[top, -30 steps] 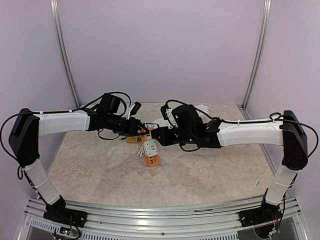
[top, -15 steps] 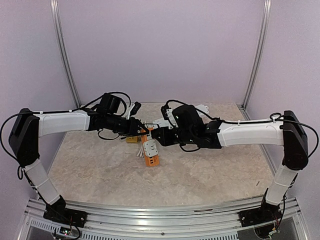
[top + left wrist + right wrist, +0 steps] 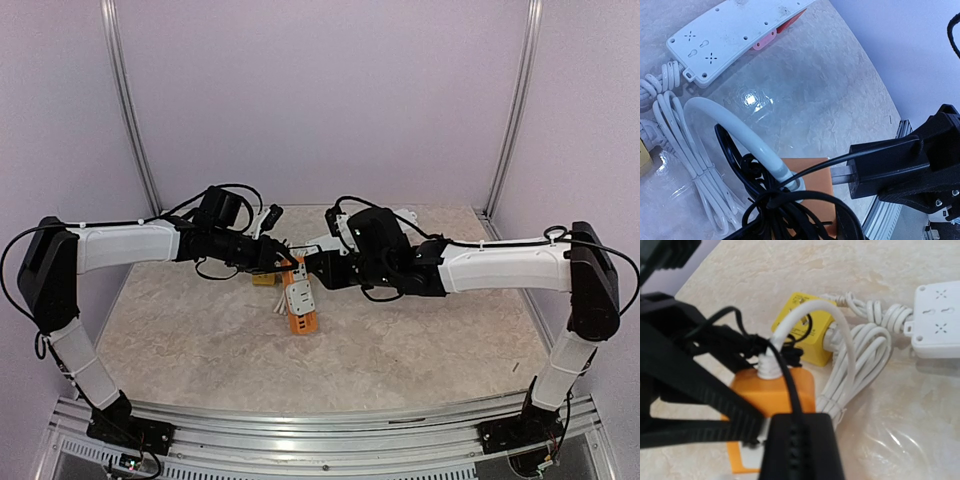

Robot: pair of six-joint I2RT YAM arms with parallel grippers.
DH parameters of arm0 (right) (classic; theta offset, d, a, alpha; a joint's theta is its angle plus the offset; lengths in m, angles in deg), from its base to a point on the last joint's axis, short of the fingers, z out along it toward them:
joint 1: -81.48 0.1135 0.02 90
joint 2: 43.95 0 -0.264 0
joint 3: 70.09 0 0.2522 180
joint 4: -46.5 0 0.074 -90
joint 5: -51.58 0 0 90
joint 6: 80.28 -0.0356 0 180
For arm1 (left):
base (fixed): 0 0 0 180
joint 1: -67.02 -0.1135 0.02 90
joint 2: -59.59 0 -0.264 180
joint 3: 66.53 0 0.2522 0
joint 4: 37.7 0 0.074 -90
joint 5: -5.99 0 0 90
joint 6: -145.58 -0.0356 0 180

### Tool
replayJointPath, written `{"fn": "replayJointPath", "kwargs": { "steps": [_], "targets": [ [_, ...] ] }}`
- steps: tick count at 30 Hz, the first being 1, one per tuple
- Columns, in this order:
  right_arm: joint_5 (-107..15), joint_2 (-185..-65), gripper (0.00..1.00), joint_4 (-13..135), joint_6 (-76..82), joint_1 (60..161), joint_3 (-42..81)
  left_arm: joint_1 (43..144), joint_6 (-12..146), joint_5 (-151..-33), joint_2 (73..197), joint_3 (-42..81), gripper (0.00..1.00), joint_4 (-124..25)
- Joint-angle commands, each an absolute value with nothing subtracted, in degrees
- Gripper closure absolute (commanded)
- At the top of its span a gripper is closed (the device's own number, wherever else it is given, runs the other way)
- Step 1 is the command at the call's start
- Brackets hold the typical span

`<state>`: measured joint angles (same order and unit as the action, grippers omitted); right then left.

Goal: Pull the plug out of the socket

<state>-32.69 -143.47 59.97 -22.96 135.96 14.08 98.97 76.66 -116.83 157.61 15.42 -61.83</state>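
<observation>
The right arm has drawn back a touch from the orange socket [image 3: 303, 320], which has hardly shifted. We see the right gripper [image 3: 314, 268] clamped on the black plug [image 3: 885, 162]. Its prongs [image 3: 840, 175] show bare right at the socket's face, so we judge it partly out. The left gripper [image 3: 284, 261] pinches the socket's far end, bracing it against the pull. A white power strip [image 3: 735, 35] lies beyond the socket, apart.

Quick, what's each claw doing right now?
Left gripper: closed on the orange strip.
Right gripper: closed on the black plug.
</observation>
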Motion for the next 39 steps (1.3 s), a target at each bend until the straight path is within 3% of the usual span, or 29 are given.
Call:
{"fn": "replayJointPath", "kwargs": {
  "steps": [1,39],
  "targets": [
    [-30.1,-140.6,1.0,58.7,-23.6,135.2,13.1,98.2,76.6,-116.2,158.6,17.0,0.85,-62.8],
    [-27.0,-144.9,1.0,67.6,-12.3,129.5,21.4,101.9,70.6,-124.7,156.2,16.8,0.84,-59.7]
  ]
}}
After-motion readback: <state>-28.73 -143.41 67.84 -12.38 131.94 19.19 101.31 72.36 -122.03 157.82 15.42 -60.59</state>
